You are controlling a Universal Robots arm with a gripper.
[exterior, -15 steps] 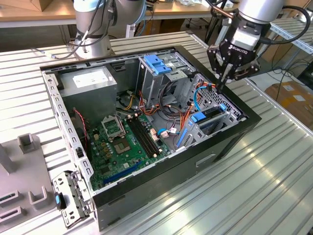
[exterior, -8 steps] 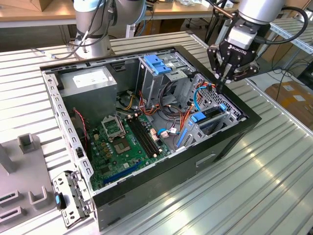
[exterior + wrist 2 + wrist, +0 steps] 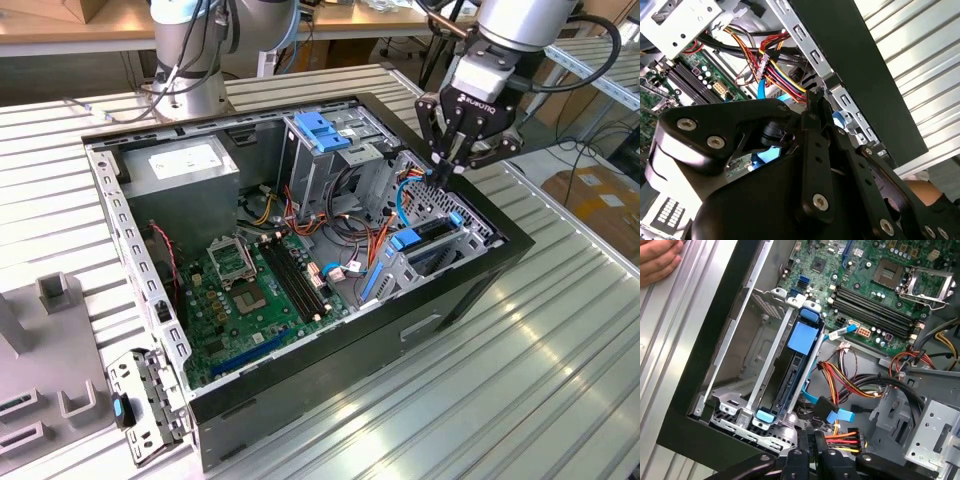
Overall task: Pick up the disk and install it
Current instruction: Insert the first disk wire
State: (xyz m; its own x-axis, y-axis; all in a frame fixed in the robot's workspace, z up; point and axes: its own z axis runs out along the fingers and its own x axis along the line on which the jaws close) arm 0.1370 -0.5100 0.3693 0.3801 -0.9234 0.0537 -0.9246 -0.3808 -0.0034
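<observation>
The pincer (image 3: 447, 170), fingers nearly together and holding a power cable connector, hangs just above the disk (image 3: 790, 372) seated in the computer case's (image 3: 330, 370) bay.

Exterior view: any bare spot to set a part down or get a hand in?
Bare: the slatted table on the exterior view's right of the computer case. Crowded: inside the case, cable bundle between motherboard and drive bay, with the gripper above.
</observation>
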